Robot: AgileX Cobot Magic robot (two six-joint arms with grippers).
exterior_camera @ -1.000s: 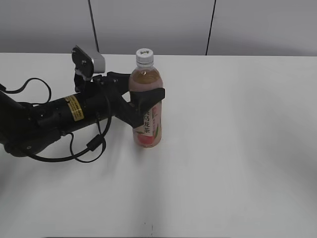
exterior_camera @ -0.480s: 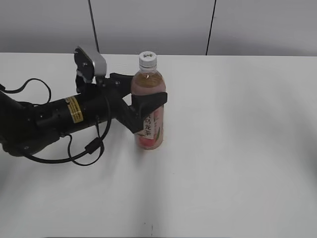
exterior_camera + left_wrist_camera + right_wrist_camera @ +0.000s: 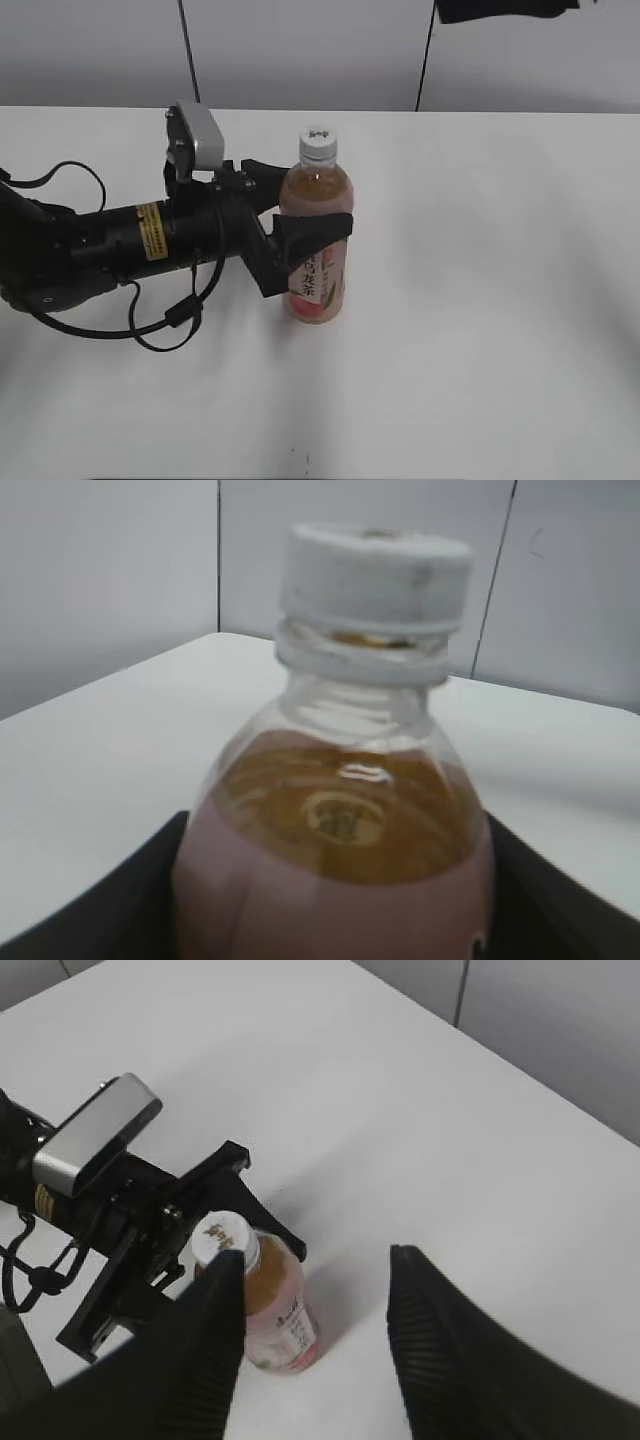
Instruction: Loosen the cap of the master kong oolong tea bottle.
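Note:
The master kong oolong tea bottle (image 3: 318, 262) stands upright on the white table, amber tea inside and a pink label with black characters. Its white cap (image 3: 319, 142) is on the neck. My left gripper (image 3: 306, 205) holds the bottle around its upper body, reaching in from the left. In the left wrist view the cap (image 3: 375, 575) and bottle (image 3: 335, 850) fill the frame between the black fingers. My right gripper (image 3: 315, 1258) is open and empty, high above the bottle (image 3: 285, 1310); its left finger overlaps the cap (image 3: 218, 1237) in that view.
The left arm (image 3: 110, 245) with its looping cables lies across the left of the white table (image 3: 480, 300). A dark part of the right arm (image 3: 505, 9) shows at the top edge. A grey panelled wall (image 3: 320, 50) stands behind the table.
My left gripper has carried the bottle to the right and a little nearer the front. A dark part of the right arm has appeared at the top edge.

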